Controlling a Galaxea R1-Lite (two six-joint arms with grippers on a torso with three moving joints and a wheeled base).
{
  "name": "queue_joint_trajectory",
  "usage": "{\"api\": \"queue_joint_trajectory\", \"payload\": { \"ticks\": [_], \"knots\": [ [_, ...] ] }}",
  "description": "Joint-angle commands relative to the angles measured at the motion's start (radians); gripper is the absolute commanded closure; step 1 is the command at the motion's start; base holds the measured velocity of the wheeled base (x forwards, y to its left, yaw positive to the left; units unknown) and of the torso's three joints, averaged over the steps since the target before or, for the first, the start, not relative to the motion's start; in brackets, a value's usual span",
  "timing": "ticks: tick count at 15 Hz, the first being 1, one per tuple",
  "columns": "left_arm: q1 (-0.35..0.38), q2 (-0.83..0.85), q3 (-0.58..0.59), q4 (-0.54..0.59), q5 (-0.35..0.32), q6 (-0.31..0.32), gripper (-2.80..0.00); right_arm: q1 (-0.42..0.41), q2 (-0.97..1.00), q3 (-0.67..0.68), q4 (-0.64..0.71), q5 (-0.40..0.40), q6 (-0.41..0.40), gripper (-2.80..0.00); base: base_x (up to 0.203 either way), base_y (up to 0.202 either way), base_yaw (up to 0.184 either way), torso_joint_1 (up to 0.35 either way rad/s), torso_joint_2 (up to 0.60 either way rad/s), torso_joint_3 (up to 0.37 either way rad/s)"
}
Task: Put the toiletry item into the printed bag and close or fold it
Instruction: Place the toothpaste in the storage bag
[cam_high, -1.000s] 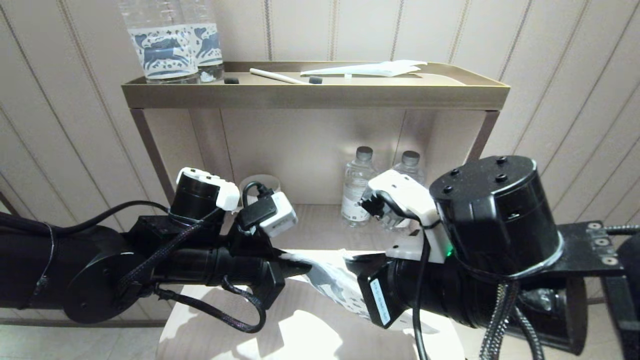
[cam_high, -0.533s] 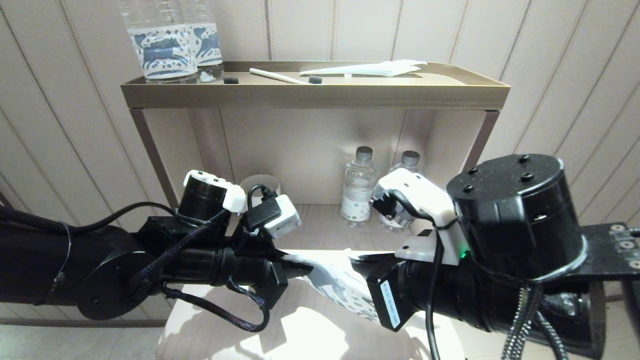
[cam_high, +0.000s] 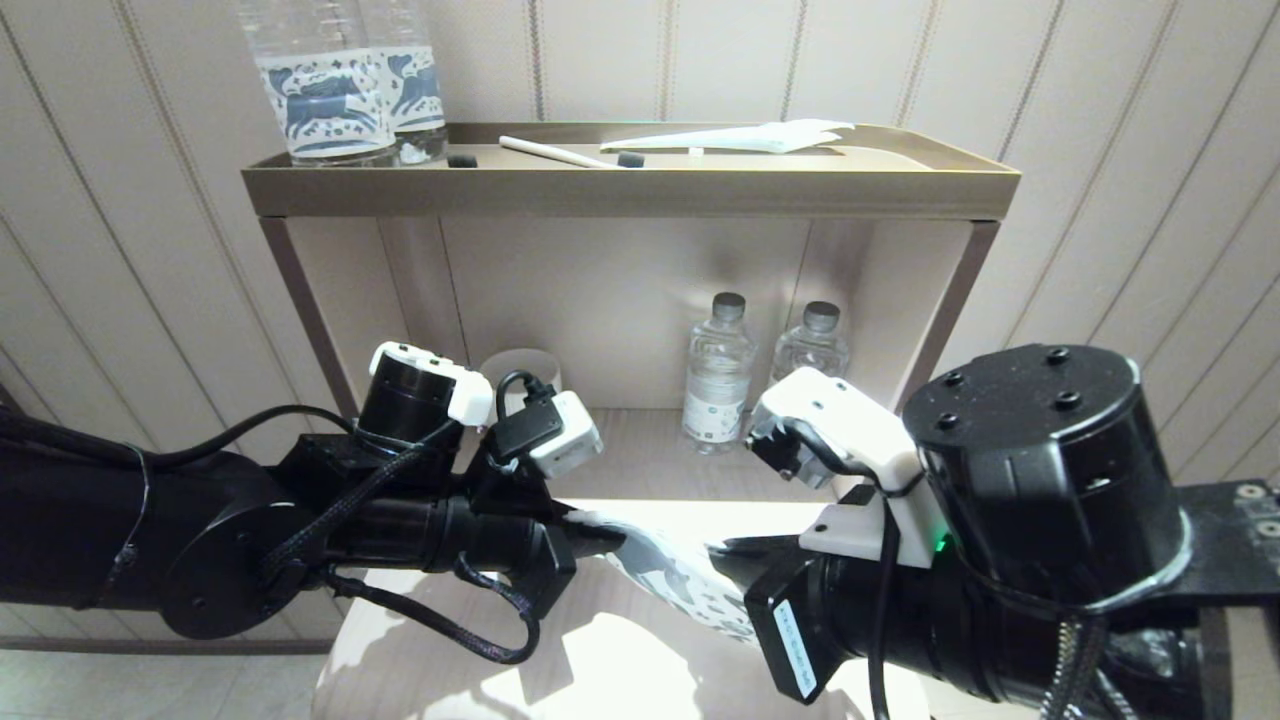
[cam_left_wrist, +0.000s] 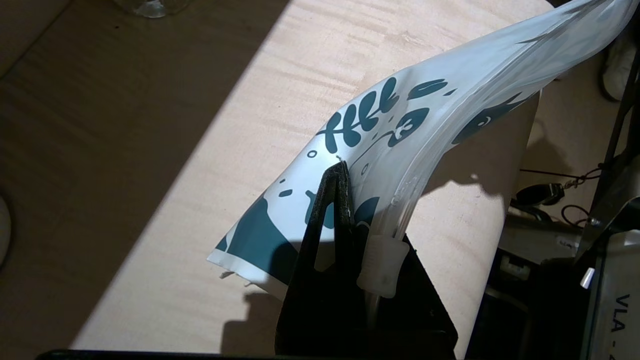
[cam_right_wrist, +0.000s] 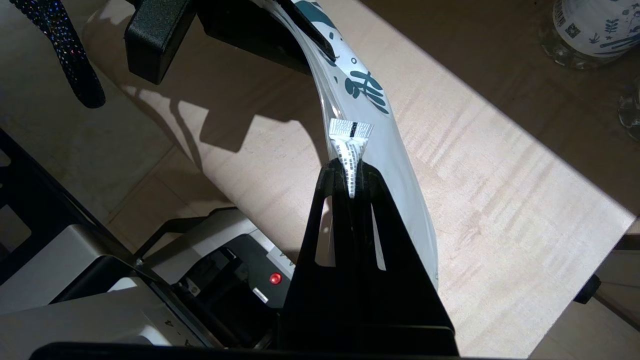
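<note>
The printed bag (cam_high: 672, 580), white with dark blue prints, hangs bent between both grippers above the light wooden table (cam_high: 610, 655). My left gripper (cam_high: 603, 535) is shut on one end of it; the left wrist view shows its tips (cam_left_wrist: 340, 172) pinching the bag (cam_left_wrist: 400, 115) beside the clear zip slider (cam_left_wrist: 382, 265). My right gripper (cam_high: 728, 552) is shut on a small white sachet with printed text (cam_right_wrist: 351, 145). The sachet lies against the edge of the bag (cam_right_wrist: 395, 165). Whether it is inside the mouth I cannot tell.
Behind the table stands a shelf with a brass top tray (cam_high: 630, 190) holding two horse-label bottles (cam_high: 340, 90) and white items (cam_high: 740, 138). On the lower shelf are two small water bottles (cam_high: 718, 370) and a cup (cam_high: 520, 368).
My right arm has sunk and drawn back to the right, carrying the sachet lower. The left arm edged slightly right, then held still.
</note>
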Motion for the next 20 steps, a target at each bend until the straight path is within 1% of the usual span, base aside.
{"api": "queue_joint_trajectory", "payload": {
  "ticks": [1,7,11,14,20],
  "knots": [
    [0.0,-0.001,0.0,-0.002,-0.002,0.002,0.0,0.013,0.008,0.002,0.0,-0.001,0.002,0.0,0.0,0.0,0.0,0.0,0.0,0.0],
    [0.0,-0.001,0.0,-0.002,-0.002,0.002,0.0,0.022,0.046,0.033,-0.004,-0.001,0.002,0.0,0.0,0.0,0.0,0.0,0.0,0.0],
    [0.0,-0.001,0.002,-0.003,-0.002,0.002,0.0,0.015,0.071,0.016,-0.005,-0.001,-0.003,0.0,0.0,0.0,0.0,0.0,0.0,0.0],
    [0.0,-0.003,0.003,-0.002,-0.002,0.003,0.0,0.013,0.066,0.005,-0.001,-0.002,-0.024,0.0,0.0,0.0,0.0,0.0,0.0,0.0],
    [0.0,-0.001,0.002,-0.002,-0.004,-0.001,0.0,0.021,0.078,-0.045,0.002,-0.001,-0.024,0.0,0.0,0.0,0.0,0.0,0.0,0.0]
  ]
}}
